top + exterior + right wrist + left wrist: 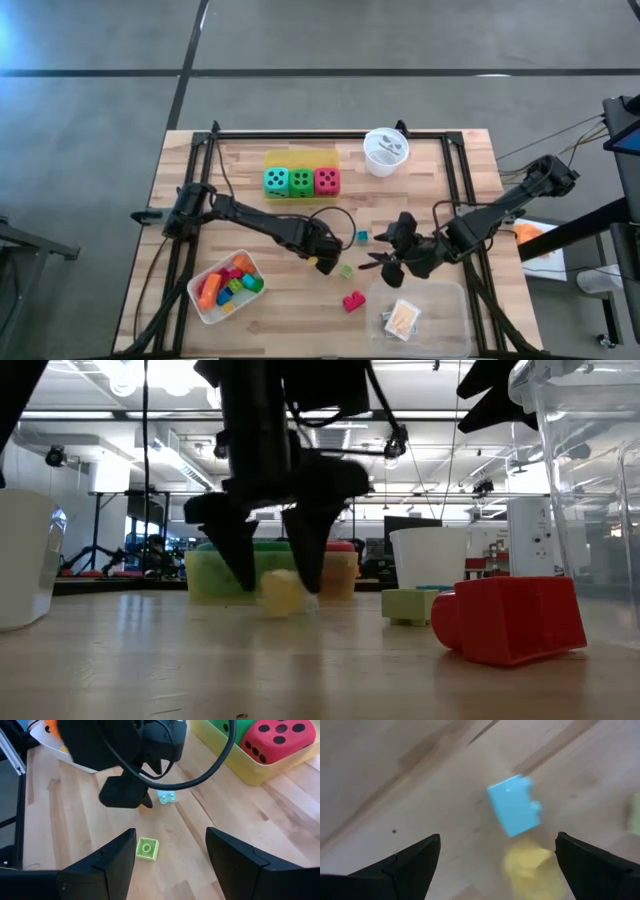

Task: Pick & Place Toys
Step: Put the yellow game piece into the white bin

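The left tool (pixel 325 258) is low over the middle of the bench (pixel 200 210), its fingers (pixel 415 862) spread wide and standing on either side of a yellow block (pixel 526 863) without gripping it; the low view shows the same block (pixel 281 592) on the wood between the two dark tips. A blue block (pixel 515 805) lies just beyond the yellow one, and shows from above (pixel 362 237) as a small speck to the right of that tool. The right tool (pixel 392 258) is close by on the right, fingers (pixel 107 862) apart and empty, hanging above a light green block (pixel 147 847) that rests flat on the bench, seen from above (pixel 346 270) between the two tools. A red block (pixel 353 301) sits nearer the front edge, large in the low view (pixel 510 620). At the back a yellow tray (pixel 300 160) holds three dice in a row: teal (pixel 276 181), green (pixel 301 182) and red (pixel 326 181). A white cup (pixel 385 152) stands to the right of them. A white tray (pixel 205 300) at front left holds a heap of mixed blocks (pixel 228 283), red, orange, green and blue. A clear tray (pixel 440 300) at front right holds a pale thing (pixel 401 318) I cannot make out.
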`<state>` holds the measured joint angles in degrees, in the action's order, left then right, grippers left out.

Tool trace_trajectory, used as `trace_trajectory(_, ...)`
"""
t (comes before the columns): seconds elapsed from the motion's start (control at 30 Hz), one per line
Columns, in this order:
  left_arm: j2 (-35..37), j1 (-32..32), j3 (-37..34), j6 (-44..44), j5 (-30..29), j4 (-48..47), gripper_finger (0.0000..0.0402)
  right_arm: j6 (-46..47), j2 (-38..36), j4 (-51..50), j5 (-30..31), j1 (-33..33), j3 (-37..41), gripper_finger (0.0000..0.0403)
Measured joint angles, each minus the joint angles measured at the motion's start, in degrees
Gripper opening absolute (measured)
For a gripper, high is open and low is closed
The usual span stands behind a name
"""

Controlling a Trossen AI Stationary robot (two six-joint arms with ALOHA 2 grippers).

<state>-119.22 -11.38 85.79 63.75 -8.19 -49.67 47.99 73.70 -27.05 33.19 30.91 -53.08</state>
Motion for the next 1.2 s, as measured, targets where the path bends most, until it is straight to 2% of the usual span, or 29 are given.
trace_trajectory(0.33,-0.09,-0.02,-1.84,-0.64,2.40,2.31,0.0379,-0.17,0.01,0.14,0.00,0.36,0.00,0.0235)
trace_trajectory(0.6,0.05,-0.93,-1.83,-15.55,12.71,0.58,0.0378,-0.37,0.01,0.17,-0.02,0.36,0.00,0.0235)
trace_trajectory(0.8,0.13,-3.67,-1.83,-15.38,12.65,-1.24,0.0378,-0.39,0.01,0.22,-0.04,0.36,0.00,0.0235)
trace_trajectory(1.07,0.15,-5.68,-1.83,-15.52,6.79,-1.07,0.0378,-0.20,0.01,0.33,-0.06,0.36,-0.02,0.0235)
trace_trajectory(1.2,0.19,-5.60,-1.83,-15.72,6.27,-0.96,0.0378,-0.17,0.01,0.39,-0.07,0.36,-0.02,0.0235)
